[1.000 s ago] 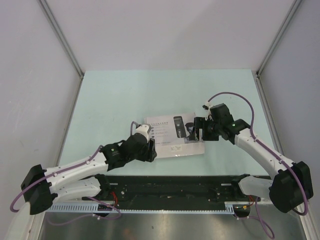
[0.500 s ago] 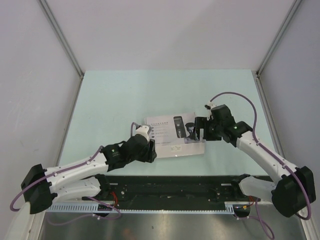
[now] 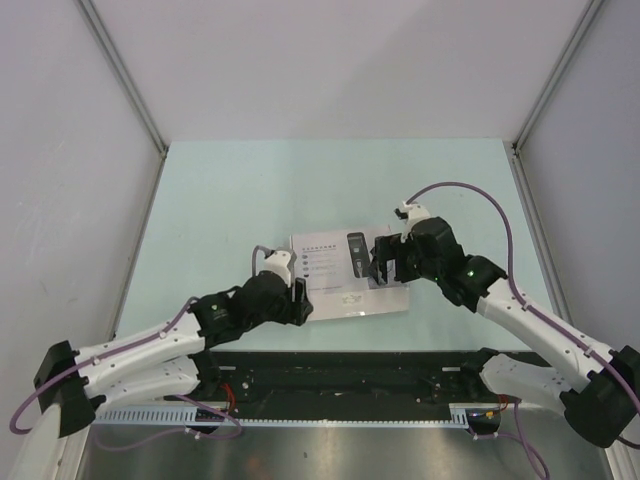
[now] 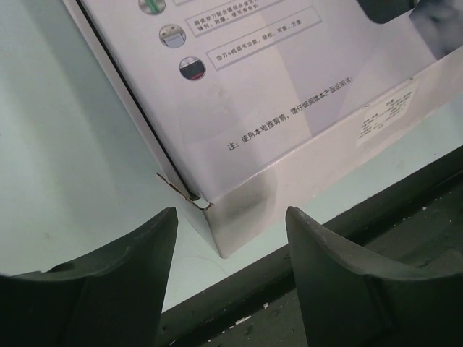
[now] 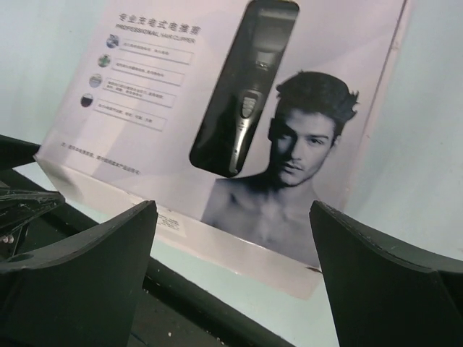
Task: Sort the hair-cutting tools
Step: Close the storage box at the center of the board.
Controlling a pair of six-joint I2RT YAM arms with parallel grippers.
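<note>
The printed lid [image 5: 173, 137] reads "PROFESSIONAL HAIR CLIPPER" beneath a Chinese heading. Its smaller Chinese captions beside round icons and a note beginning "注:" are only partly legible.

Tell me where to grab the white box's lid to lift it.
Probably the lid at its near-left corner, coming low from the left with the left gripper: the box lies flat and closed, and a seam with a small gap shows there for a finger to catch.

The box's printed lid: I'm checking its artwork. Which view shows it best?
Right wrist: the lid fills the frame, artwork clear. Left wrist shows only a near corner; top external shows it small, partly covered.
</note>
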